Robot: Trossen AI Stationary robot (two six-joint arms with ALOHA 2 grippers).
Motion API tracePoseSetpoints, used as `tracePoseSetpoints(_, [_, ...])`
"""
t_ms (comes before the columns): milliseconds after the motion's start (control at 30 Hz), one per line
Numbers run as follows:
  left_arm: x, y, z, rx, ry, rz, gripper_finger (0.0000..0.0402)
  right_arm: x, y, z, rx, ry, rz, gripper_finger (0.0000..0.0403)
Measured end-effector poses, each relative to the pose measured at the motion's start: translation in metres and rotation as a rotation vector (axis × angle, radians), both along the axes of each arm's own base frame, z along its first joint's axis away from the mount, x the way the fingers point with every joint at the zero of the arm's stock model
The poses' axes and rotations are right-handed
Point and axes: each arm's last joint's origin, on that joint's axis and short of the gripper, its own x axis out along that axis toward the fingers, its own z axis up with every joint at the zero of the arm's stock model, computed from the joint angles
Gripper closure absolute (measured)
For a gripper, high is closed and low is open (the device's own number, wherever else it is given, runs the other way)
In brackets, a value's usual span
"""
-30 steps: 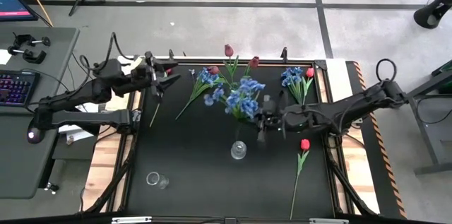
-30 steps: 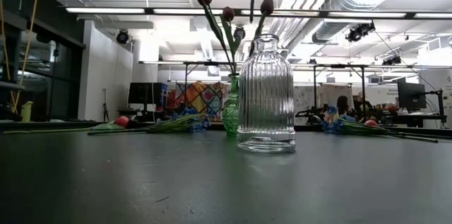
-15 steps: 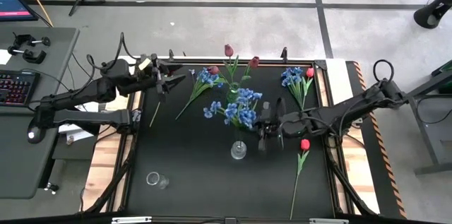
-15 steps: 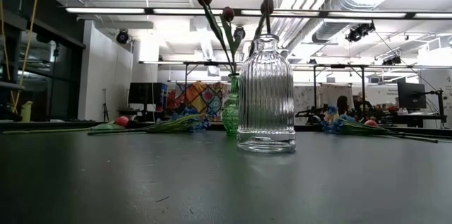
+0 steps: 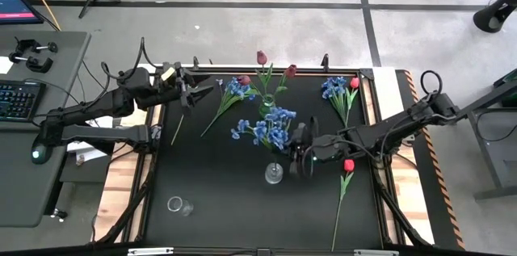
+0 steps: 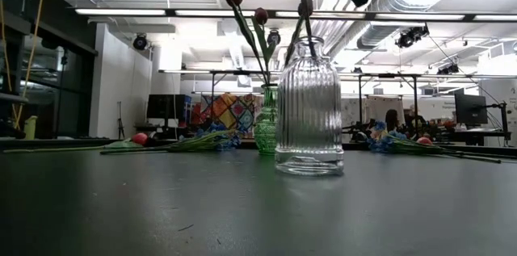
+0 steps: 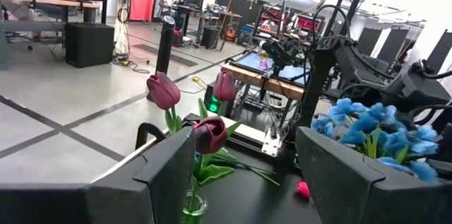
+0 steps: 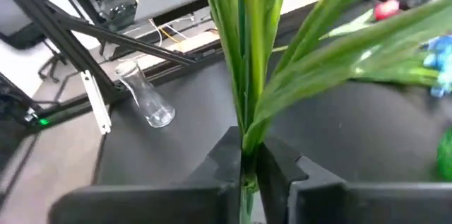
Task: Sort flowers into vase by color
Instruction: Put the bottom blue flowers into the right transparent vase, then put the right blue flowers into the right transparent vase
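My right gripper (image 5: 300, 159) is shut on a bunch of blue-blossomed flowers (image 5: 271, 127) just right of the clear ribbed vase (image 5: 274, 173). In the low view the bunch's stem ends (image 6: 307, 42) reach down into the mouth of the ribbed vase (image 6: 308, 107). A green vase (image 5: 265, 104) holds three maroon tulips (image 7: 210, 133). My left gripper (image 5: 196, 93) is open and empty, raised over the table's far left corner. My right gripper pinches the bunch's green stems (image 8: 246, 155) between its two fingers, below the leaves. The fingers come from the table's right and lie across the stems. The bunch is lifted and tilted, blossoms toward the far edge, lower ends in the ribbed vase's mouth.
A red tulip (image 5: 347, 167) lies right of my right gripper. A blue bunch with a red tulip (image 5: 339, 90) lies at the far right, and another blue bunch (image 5: 230, 94) and a red tulip's stem (image 5: 176, 131) at the far left. A small clear flask (image 5: 179, 205) stands near left.
My right gripper has carried the blue bunch toward the near edge and left, to the ribbed vase, and lowered it; the stem ends now stand in the vase's mouth. The vase has shifted slightly. My left gripper has tipped up toward level.
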Motion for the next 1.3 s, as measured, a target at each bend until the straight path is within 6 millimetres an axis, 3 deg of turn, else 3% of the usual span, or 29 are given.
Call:
tracePoseSetpoints(200, [0.000, 0.000, -0.001, -0.005, 0.005, 0.000, 0.0167, -0.004, 0.002, -0.006, 0.046, 0.067, 0.003, 0.0250])
tracePoseSetpoints(400, [0.000, 0.000, -0.003, -0.011, 0.027, 0.000, 0.0167, -0.011, 0.007, 0.010, 0.091, 0.179, 0.164, 0.0145])
tracePoseSetpoints(600, [0.000, 0.000, -0.009, -0.028, 0.088, 0.000, 0.0167, -0.043, 0.016, -0.003, 0.186, 0.612, 0.170, 0.0124])
tracePoseSetpoints(733, [-0.001, 0.000, -0.011, -0.056, 0.095, 0.001, 0.0167, -0.072, 0.032, -0.029, 0.164, 0.824, 0.131, 0.0124])
tracePoseSetpoints(833, [-0.001, -0.001, -0.010, -0.056, 0.087, -0.006, 0.0167, -0.090, 0.032, -0.050, 0.176, 0.886, 0.011, 0.0124])
tracePoseSetpoints(967, [-0.001, -0.001, -0.009, -0.086, 0.067, -0.035, 0.0167, -0.100, 0.001, -0.060, 0.252, 0.824, -0.237, 0.0124])
tracePoseSetpoints(1100, [-0.001, -0.002, -0.009, -0.104, 0.061, -0.054, 0.0167, -0.112, -0.058, -0.055, 0.363, 0.735, -0.516, 0.0124])
tracePoseSetpoints(1300, [-0.001, -0.002, -0.009, -0.083, 0.067, -0.056, 0.0167, -0.142, -0.142, -0.060, 0.407, 0.773, -0.863, 0.0124])
